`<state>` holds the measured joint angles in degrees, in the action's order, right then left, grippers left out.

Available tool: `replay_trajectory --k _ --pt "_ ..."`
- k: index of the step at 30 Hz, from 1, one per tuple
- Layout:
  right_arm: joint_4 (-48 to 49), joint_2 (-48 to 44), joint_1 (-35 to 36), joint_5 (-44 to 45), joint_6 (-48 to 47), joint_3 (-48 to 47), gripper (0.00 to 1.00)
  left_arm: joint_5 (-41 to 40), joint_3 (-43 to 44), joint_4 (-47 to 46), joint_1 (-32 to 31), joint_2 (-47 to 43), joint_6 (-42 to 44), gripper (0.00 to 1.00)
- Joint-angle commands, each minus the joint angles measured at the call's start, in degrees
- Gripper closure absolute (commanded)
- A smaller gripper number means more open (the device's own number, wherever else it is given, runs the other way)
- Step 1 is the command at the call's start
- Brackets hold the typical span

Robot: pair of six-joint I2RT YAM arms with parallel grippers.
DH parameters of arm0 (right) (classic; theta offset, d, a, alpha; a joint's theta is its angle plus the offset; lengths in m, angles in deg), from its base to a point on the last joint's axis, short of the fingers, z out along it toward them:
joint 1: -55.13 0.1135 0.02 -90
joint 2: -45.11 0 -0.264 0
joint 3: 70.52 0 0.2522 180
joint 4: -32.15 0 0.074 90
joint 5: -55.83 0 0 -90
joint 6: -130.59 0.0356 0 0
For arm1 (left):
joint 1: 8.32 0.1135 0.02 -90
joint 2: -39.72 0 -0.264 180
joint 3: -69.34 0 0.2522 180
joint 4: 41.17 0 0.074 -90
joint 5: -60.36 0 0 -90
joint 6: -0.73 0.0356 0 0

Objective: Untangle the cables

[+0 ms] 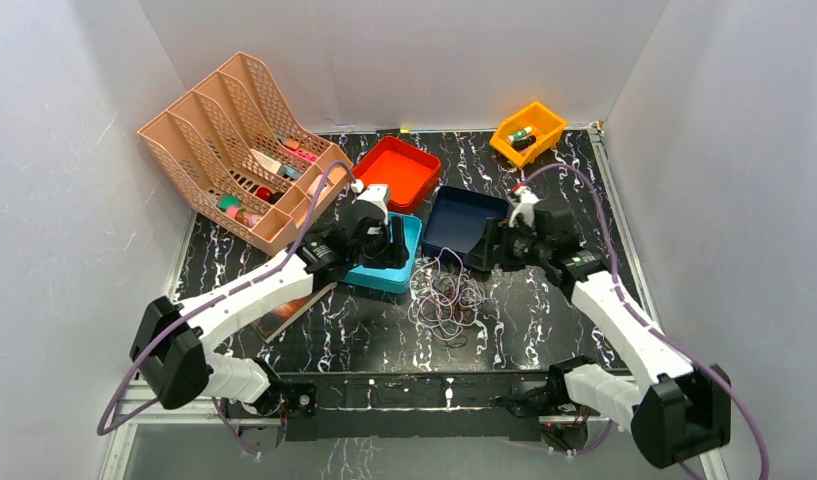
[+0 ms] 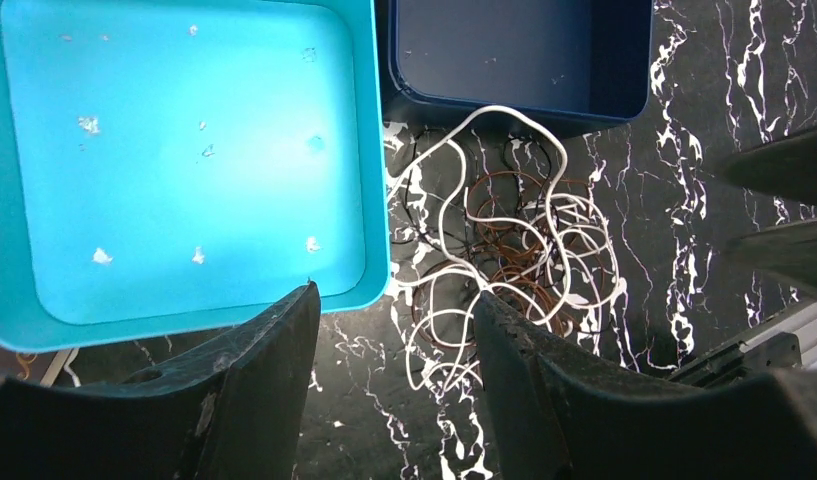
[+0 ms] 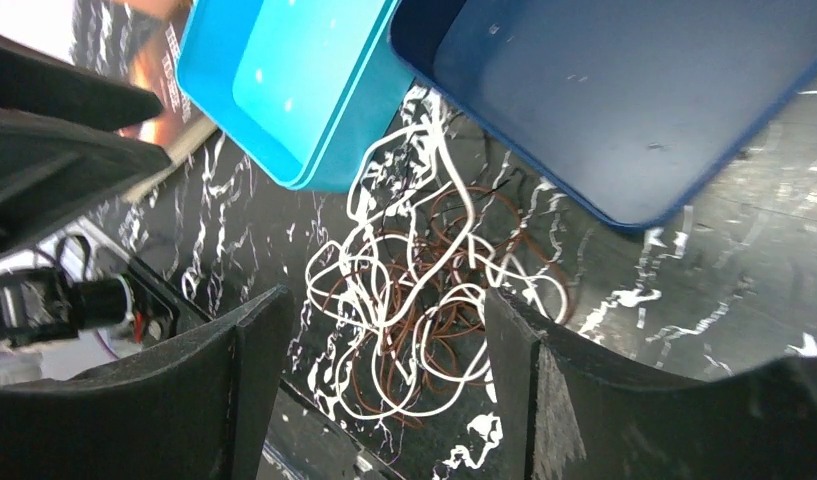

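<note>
Workspace: black, white-veined table (image 1: 544, 325).

The cables (image 3: 414, 310) lie in one loose tangle flat on the table, just in front of the gap between the cyan tray (image 2: 377, 150) and the navy tray (image 1: 464, 215). White loops and reddish-brown loops overlap throughout. Thin black strands run among them, though they are hard to trace against the dark surface, so their extent is uncertain. One white loop reaches up to the navy tray's near wall. The left edge of the tangle sits just beside the cyan tray's corner.

Left gripper (image 2: 396, 300): over the near right corner of the cyan tray, fingers moderately spread, nothing between them. The tangle lies below and to the right of its gap.

Right gripper (image 3: 386, 300): at the near right side of the navy tray, fingers spread wide, nothing held. The tangle shows directly beneath its gap. Contact with the cables is not visible.

Both trays appear empty.

Also present at the rear: a red tray (image 1: 399, 170), an orange bin (image 1: 529, 130) and a pink file rack (image 1: 234, 140).
</note>
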<state>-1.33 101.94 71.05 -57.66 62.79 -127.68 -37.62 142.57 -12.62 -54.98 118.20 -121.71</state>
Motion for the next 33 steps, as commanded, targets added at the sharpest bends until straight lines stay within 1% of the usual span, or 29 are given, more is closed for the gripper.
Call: replay_trajectory --k 1,3,6,9,17,19,28,33 --pt "6.53 5.61 8.10 6.99 -1.67 -2.91 0.23 -1.50 -2.30 0.88 0.52 -5.30 -0.37 0.44" --pt "8.61 8.42 9.57 8.62 -2.33 -2.63 0.25 -1.81 -3.16 1.21 0.51 -6.79 -0.66 0.44" --pt "11.53 12.39 9.82 9.38 -3.81 -2.58 0.29 -2.52 -4.41 1.71 0.61 -9.06 -0.86 0.44" --pt "12.16 15.70 9.97 10.04 -4.94 -3.38 0.29 -2.77 -5.00 2.53 0.64 -10.25 -0.87 0.43" --pt "15.37 19.07 10.21 10.05 -3.88 -2.04 0.34 -2.67 -5.29 2.44 0.60 -10.16 -1.26 0.43" --pt "17.98 20.30 10.35 9.41 -4.21 -1.11 0.35 -2.77 -4.72 2.35 0.60 -9.54 -1.24 0.43" --pt "20.49 24.42 10.58 8.27 -5.16 -1.22 0.41 -2.93 -4.34 2.70 0.60 -9.03 -0.87 0.43" --pt "21.70 26.27 10.99 5.99 -5.88 -1.84 0.49 -3.39 -4.69 2.70 0.60 -9.43 -1.01 0.43"
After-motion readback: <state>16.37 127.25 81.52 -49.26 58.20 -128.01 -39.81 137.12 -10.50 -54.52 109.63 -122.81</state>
